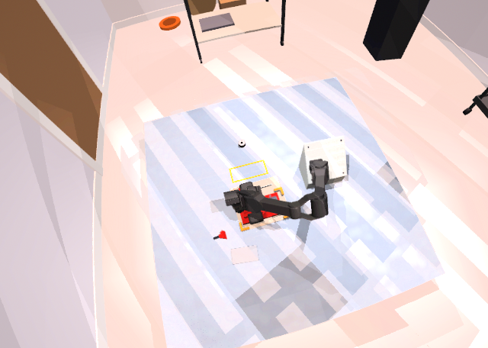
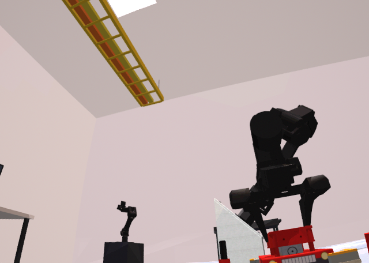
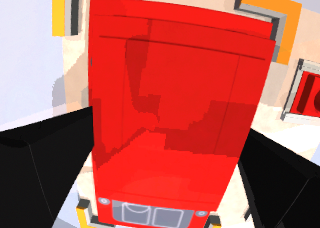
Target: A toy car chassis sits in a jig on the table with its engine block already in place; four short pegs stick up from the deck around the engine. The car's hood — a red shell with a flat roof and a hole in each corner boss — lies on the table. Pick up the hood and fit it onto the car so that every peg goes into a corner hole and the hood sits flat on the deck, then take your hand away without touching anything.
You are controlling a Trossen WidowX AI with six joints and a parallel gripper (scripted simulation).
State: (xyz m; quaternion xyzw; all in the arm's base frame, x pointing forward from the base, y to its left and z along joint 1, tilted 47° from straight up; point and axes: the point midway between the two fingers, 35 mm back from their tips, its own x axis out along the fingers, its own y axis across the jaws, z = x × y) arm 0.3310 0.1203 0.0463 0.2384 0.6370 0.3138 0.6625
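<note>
- Holding the red hood (image 2: 290, 237) (image 3: 165, 88) is the job now. The end effector (image 1: 252, 203) (image 2: 286, 232) (image 3: 170, 123) is clamped on its left and right sides.
- The hood is over the car chassis (image 2: 322, 252) (image 3: 182, 10) in its jig (image 1: 261, 185) (image 2: 342, 253) (image 3: 287, 33). It is not down on the deck yet. The engine block (image 2: 290, 250) shows below it, and a peg (image 2: 311, 245) stands near its right side. I cannot tell if the pegs have met the holes.
- I think the hood is light and stiff, like hard plastic. Its smooth sides may slip, and a hard squeeze might bend the thin walls.
- The two long sides, near the middle, look like the best place to hold. That should help it go down level and leave the roof alone.
- If one corner goes down first, it could stick on a peg.
- I can see no brand, no label and no words to read. The engine block has a round mark, and the chassis has a grille and round lights.
</note>
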